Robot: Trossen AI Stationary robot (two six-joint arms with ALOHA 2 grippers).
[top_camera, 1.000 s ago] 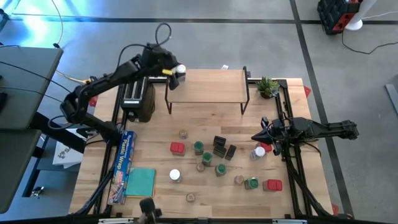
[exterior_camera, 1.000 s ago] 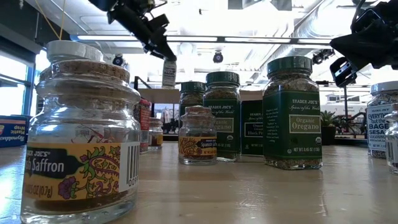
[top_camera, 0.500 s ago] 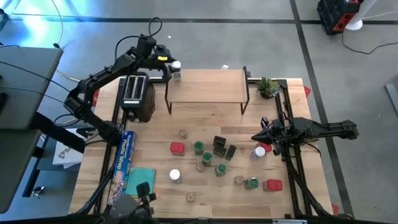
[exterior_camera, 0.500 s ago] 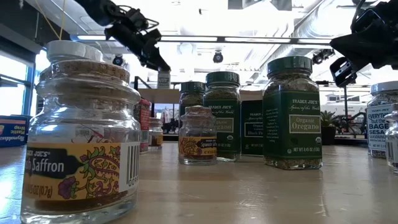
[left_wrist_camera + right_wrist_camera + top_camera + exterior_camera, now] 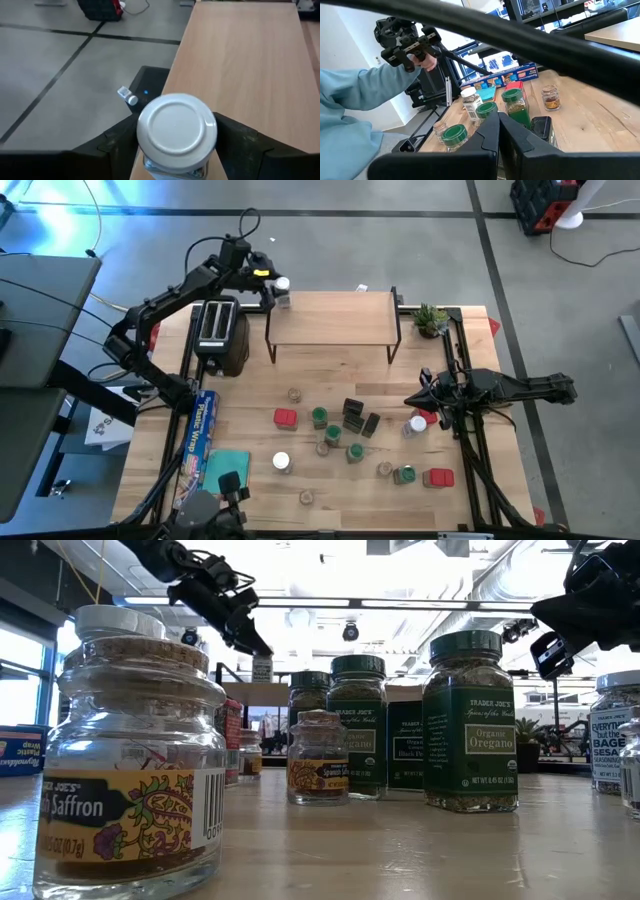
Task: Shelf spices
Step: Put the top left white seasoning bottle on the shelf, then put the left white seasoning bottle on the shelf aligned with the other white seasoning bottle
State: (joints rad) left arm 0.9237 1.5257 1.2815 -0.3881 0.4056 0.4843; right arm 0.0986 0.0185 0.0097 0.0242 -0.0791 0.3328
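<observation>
Since the white-lidded jar (image 5: 176,134) at the upper left of the high view sits on the shelf (image 5: 335,317) corner between the left gripper (image 5: 177,142) fingers — spread, not clamping — I'd judge it light, rigid, slick glass, best held around the body under the lid.

You are seeing one jar (image 5: 283,286) sitting on the shelf's (image 5: 340,320) left end, the toaster (image 5: 217,330) standing left of it.

Jar carried to the shelf's back-left corner
Your left tool (image 5: 270,287) set the white-lidded jar (image 5: 283,284) down on the shelf (image 5: 335,320) and spread its fingers (image 5: 240,145).
</observation>
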